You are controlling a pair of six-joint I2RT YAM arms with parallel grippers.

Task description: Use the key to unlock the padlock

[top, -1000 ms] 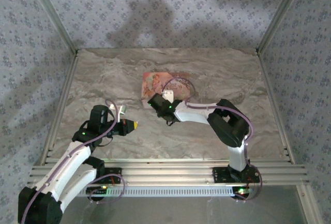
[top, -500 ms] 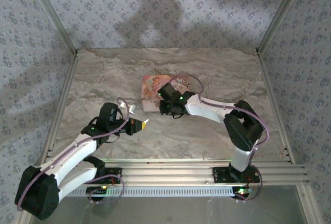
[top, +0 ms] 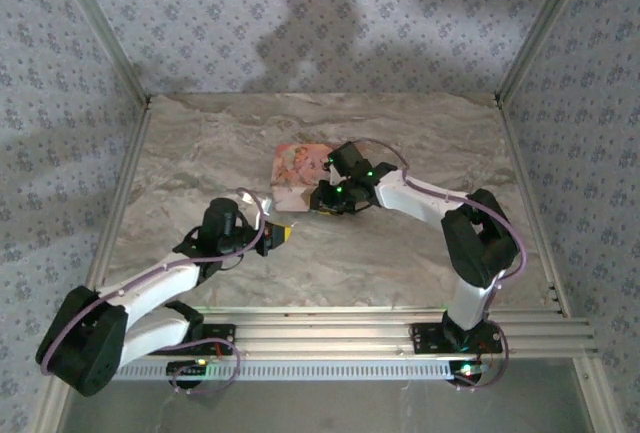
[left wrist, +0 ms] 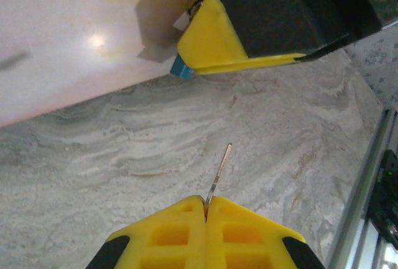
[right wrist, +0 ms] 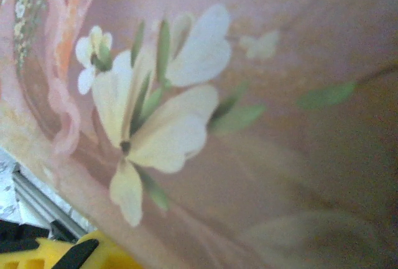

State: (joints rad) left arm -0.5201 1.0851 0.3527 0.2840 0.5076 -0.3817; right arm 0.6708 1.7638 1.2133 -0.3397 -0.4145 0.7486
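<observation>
Left gripper (left wrist: 205, 205), fingers pressed together, pinches the key (left wrist: 221, 168); its shaft points ahead, and we find the padlock (left wrist: 181, 68) ahead and slightly left, apart from the tip, at the box (left wrist: 74, 45) edge under the right gripper (top: 323, 199), which is nearly closed.

No legible text, label, brand, number or sign anywhere.

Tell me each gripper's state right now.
Left gripper: closed on the key.
Right gripper: against the padlock; nearly closed.
</observation>
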